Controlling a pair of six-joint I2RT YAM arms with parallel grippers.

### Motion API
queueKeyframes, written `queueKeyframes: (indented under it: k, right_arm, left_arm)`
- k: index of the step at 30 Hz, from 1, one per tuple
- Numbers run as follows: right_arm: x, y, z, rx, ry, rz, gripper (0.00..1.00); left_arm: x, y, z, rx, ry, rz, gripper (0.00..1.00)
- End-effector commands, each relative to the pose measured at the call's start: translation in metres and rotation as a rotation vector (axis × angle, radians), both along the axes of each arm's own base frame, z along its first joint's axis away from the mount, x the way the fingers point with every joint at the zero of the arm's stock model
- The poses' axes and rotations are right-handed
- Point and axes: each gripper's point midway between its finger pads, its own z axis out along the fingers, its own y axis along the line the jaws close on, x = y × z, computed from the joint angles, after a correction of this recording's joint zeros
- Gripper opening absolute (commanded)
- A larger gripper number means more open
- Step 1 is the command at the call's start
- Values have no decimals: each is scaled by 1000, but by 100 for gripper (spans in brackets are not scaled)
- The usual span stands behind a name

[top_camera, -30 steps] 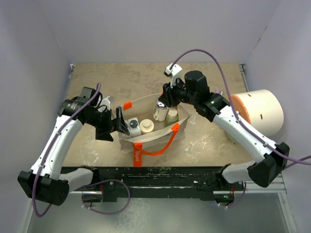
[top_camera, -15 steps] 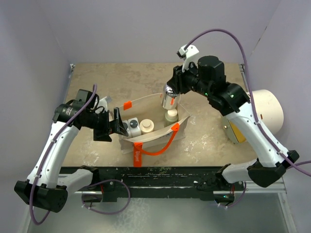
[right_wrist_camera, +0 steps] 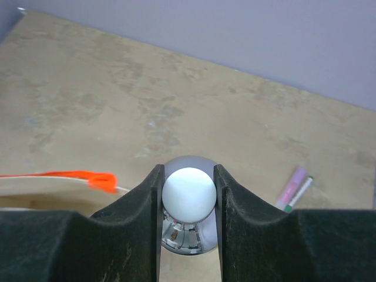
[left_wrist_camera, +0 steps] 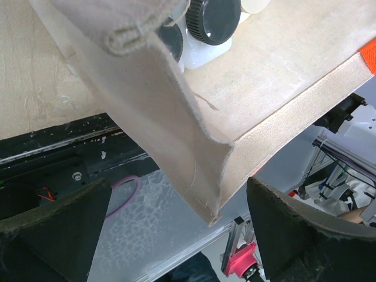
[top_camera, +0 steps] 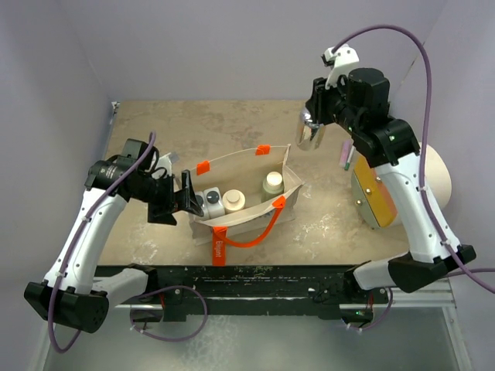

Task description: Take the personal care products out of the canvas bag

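The canvas bag (top_camera: 255,166) stands open at mid-table with its orange handles (top_camera: 263,232) hanging to the front. In it are two white bottles with dark grey caps (top_camera: 213,199) and two bottles with cream caps (top_camera: 234,201) (top_camera: 272,182). My right gripper (top_camera: 315,124) is shut on the white cap (right_wrist_camera: 188,194) of a clear, shiny bottle (top_camera: 311,135), held in the air to the right of the bag. My left gripper (top_camera: 188,197) is wide open at the bag's left end. The bag's corner (left_wrist_camera: 205,176) sits between its fingers (left_wrist_camera: 294,235) without touching them, and dark-capped bottles (left_wrist_camera: 212,17) show inside.
A big cream cylinder (top_camera: 437,166) with an orange-yellow face (top_camera: 371,197) lies at the right edge. A pink marker (right_wrist_camera: 292,187) lies on the table right of the bag, also visible from above (top_camera: 343,154). Grey walls close in the left, back and right.
My right gripper has lifted the clear bottle out of the bag and carried it up and to the right. The left arm has barely moved.
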Motion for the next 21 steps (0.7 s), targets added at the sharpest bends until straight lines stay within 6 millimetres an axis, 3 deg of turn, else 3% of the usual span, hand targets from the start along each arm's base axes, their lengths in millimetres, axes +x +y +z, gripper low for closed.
queueKeyframes:
  k: [1,6,12,21]
  right_arm:
    - [27,-23,30,39,-181,-77,0]
    - [57,-38,-16,38,-179,-117,0]
    - [90,-41,-65,53,-190,-132,0]
    - [124,-48,-133,92,-157,-192,0]
  left_arm:
    - [6,1,12,10,-48,-21,99]
    - [8,6,8,47,-26,-20,99]
    - [9,7,8,60,-1,-9,99]
    - [14,8,7,79,28,10,99]
